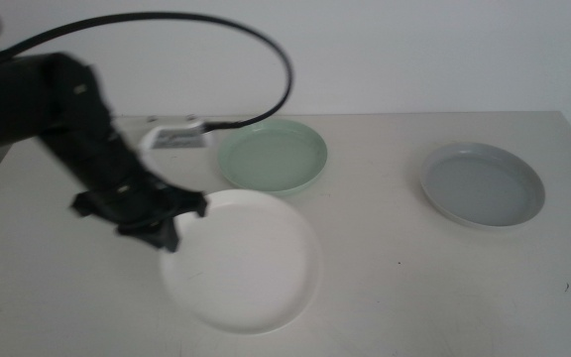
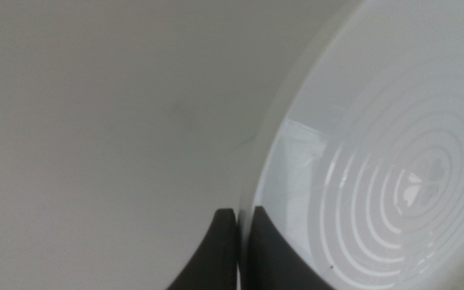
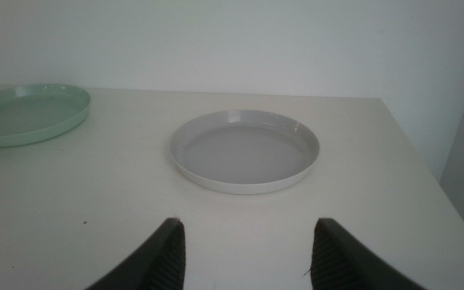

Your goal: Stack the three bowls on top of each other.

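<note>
The left end effector (image 1: 170,238) is down at the near-left rim of the shallow round white bowl (image 1: 241,260), and its two dark jaws are pinched almost together on that thin edge. In the left wrist view the jaws stand with only a sliver between them, one on the outside of the rim and one over the bowl's glossy inside, where raised concentric rings show (image 2: 377,185). So it is clenched on the white bowl's rim. Whether the bowl is lifted or lies flat I cannot tell.

Taking the white bowl as the landmark: the shallow round pale mint green bowl (image 1: 272,156) sits just behind it, so close that the two rims look to be touching or nearly so. The shallow round light grey-blue bowl (image 1: 482,183) lies well apart to its right and a little farther back, alone on the pale surface (image 1: 395,268). Behind the white bowl to the left, just beside the green bowl, shows the small white camera mounted on the left arm. A black cable (image 1: 266,45) arcs above from the left arm.

The right end effector (image 3: 248,250) waits on the near side of the grey-blue bowl (image 3: 245,150), off the surface, its jaws part open and holding nothing. The green bowl (image 3: 26,113) shows beyond.
</note>
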Robot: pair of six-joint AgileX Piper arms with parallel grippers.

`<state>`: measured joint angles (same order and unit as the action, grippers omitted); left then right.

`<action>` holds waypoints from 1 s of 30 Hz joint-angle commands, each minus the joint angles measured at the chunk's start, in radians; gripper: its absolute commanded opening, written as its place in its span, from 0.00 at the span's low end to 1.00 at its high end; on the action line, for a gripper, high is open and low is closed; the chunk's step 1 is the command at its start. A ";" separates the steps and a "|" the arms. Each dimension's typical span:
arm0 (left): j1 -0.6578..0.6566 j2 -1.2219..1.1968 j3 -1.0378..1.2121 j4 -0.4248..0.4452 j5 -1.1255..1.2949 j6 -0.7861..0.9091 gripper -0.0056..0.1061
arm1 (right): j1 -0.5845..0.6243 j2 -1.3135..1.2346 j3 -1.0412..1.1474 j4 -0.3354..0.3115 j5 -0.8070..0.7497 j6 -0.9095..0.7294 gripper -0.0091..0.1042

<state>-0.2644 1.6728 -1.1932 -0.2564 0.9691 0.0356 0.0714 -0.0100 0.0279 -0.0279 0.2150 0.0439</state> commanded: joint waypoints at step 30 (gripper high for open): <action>-0.167 0.414 -0.469 -0.097 0.064 -0.036 0.22 | -0.006 -0.027 -0.006 -0.010 -0.080 -0.005 0.44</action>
<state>-0.4265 2.1491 -1.6336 -0.3246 1.0245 0.0102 0.0714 -0.0100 0.0279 -0.0279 0.2150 0.0439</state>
